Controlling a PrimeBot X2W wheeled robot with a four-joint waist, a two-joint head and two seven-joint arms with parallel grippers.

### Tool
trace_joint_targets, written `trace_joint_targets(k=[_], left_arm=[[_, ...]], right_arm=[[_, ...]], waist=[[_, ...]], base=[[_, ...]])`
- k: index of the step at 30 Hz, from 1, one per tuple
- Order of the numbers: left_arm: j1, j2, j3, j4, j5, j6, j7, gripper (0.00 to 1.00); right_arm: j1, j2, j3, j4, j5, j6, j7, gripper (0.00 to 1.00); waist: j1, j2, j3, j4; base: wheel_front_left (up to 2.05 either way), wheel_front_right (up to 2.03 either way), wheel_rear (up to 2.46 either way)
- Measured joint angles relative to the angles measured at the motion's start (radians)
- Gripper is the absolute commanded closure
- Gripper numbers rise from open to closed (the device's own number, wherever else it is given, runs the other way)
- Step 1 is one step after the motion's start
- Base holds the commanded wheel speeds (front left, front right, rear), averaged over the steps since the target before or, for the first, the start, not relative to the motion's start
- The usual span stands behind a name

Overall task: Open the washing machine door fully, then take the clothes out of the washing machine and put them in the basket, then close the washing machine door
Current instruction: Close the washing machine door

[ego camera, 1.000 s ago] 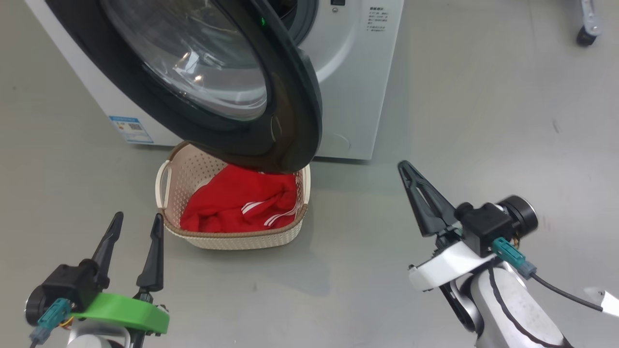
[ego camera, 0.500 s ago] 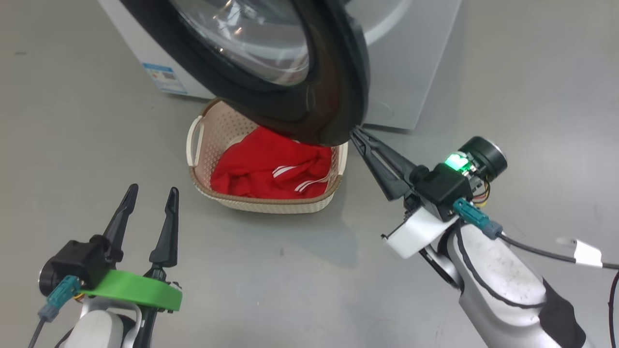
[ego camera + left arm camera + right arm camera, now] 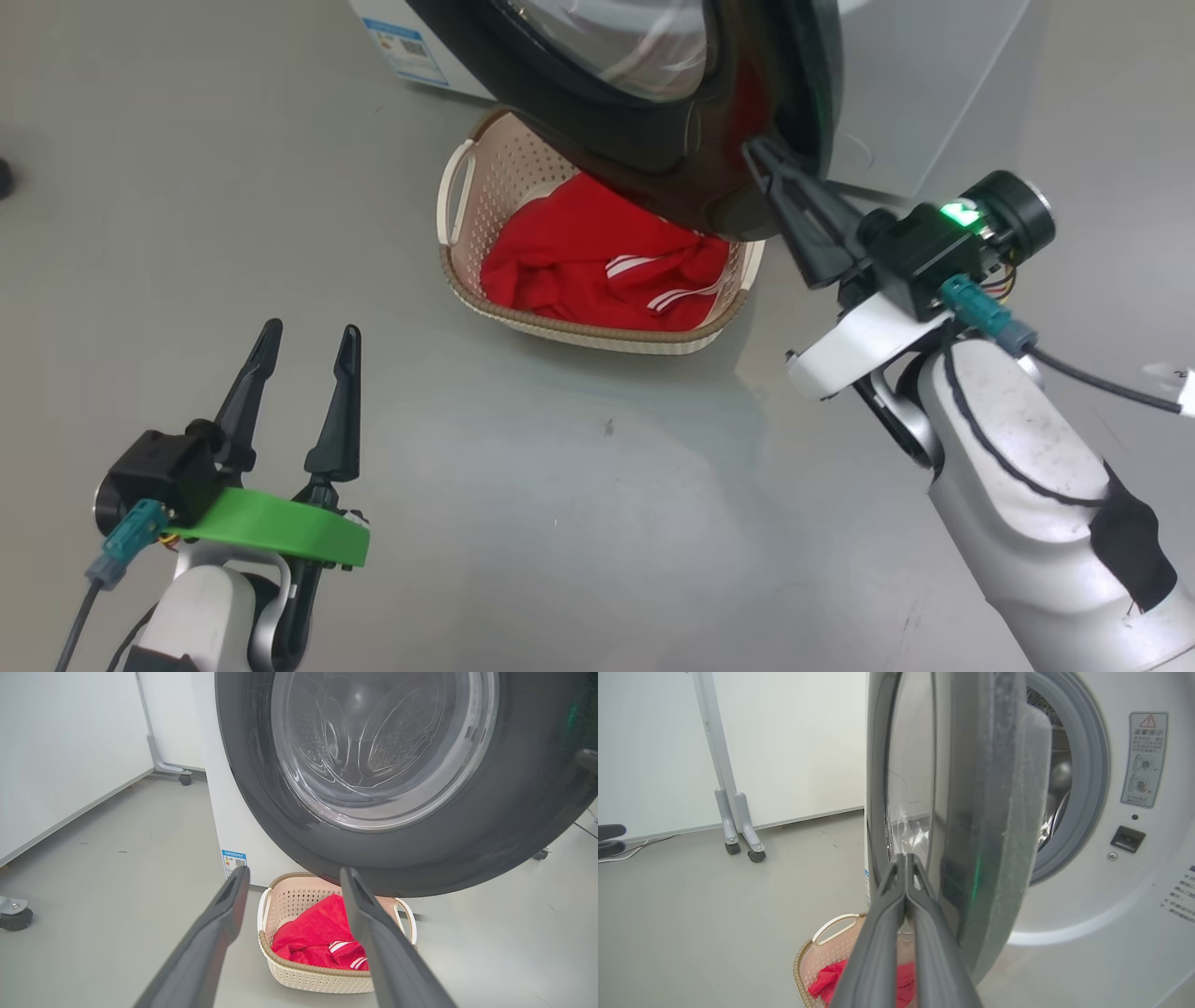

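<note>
Closure onset: right pincer (image 3: 756, 149) has moved in the last second from over the floor (image 3: 560, 485) to the door (image 3: 653, 159) rim, so I judge shutting begins. Its fingers are pressed together, holding nothing, tips seemingly touching the rim. Clothes (image 3: 597, 266) lie in the basket (image 3: 597, 338) just below-left of it. Left pincer (image 3: 310, 329) is apart, empty

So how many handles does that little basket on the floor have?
2. In the left wrist view, one handle is on the left side of the basket, the other on its right, below the washing machine door. None seem hidden.
</note>
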Motion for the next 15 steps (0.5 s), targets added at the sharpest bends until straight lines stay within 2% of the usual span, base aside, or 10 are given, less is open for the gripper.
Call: trace_joint_targets(k=[15], left_arm=[[-0.038,-0.016,0.012,0.006,-0.007,0.000,0.000,0.00]], right_arm=[[-0.088,-0.004,-0.076,0.042,0.037,-0.002,-0.002,1.00]], waist=[[0.0000,0.0000,0.076,0.045]], base=[[0.00,0.00,0.00]])
